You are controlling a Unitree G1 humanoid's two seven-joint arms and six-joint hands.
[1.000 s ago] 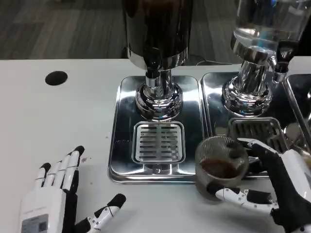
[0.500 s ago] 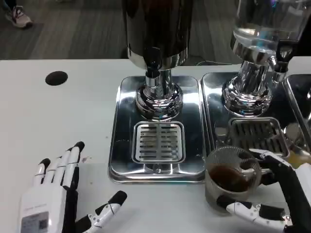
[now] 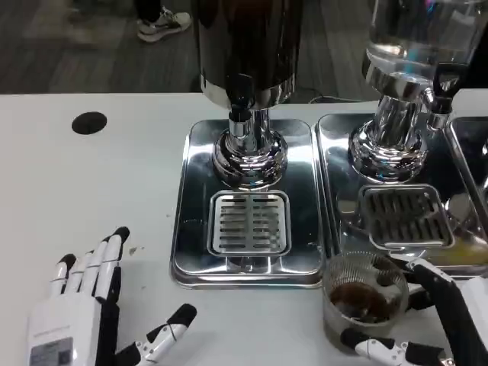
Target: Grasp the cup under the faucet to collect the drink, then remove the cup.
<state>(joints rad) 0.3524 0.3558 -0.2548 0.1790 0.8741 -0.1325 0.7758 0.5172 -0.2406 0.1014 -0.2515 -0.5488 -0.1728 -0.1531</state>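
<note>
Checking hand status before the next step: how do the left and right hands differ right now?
The left hand is held above the white table, holding nothing; the right hand grips the clear ribbed cup of dark drink. Left fingers are spread; right ones wrap the cup. Both are near the table's front.

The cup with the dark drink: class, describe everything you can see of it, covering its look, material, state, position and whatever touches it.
The small clear ribbed cup looks like thin transparent plastic or glass, round with an open rim. It stands upright and holds a shallow pool of dark brown drink. It sits at the lower right on the white table, just in front of the shiny steel drip tray, away from the dark dispenser's faucet. The right hand holds it, with black-and-white fingers around its base and far side.
</note>
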